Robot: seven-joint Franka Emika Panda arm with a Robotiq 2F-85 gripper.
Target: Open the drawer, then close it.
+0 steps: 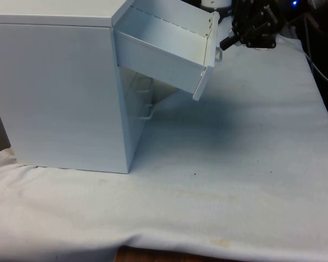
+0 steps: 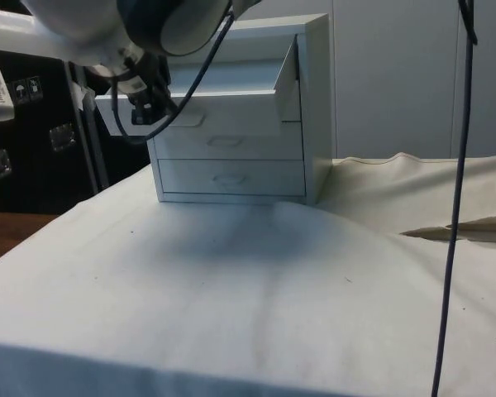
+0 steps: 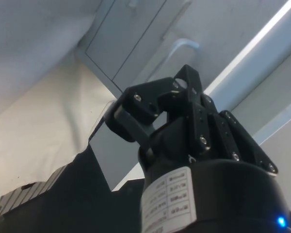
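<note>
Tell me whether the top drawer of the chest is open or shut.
Open. The top drawer juts out of the chest, its empty inside visible, and sags front-downward. The pincer is at its front.

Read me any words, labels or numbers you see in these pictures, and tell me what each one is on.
Nothing can be read.
A white label on the gripper body carries printed lines, too small to read.
The chest of drawers and its open top drawer bear no text.

White label (image 3: 169, 198) on my wrist housing, lower centre of frame: print too small, unreadable.
</note>
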